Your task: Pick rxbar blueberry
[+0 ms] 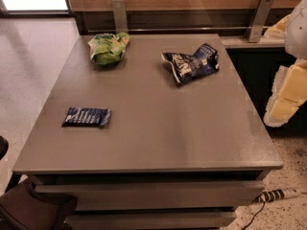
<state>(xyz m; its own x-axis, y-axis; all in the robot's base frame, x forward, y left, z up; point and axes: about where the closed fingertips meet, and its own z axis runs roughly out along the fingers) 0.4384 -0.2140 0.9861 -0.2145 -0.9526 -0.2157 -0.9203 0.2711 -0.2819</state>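
Note:
The rxbar blueberry [87, 117] is a small flat dark navy wrapper with pale lettering. It lies flat on the grey table [153, 128], near the left edge and towards the front. My gripper [286, 96] shows as white and pale yellow parts at the right edge of the view. It hangs beyond the table's right side, far from the bar and touching nothing.
A crumpled dark blue chip bag [192, 63] lies at the back right of the table. A green snack bag [108, 48] lies at the back left. A wood wall with metal brackets runs behind. A power strip [280, 194] lies on the floor at front right.

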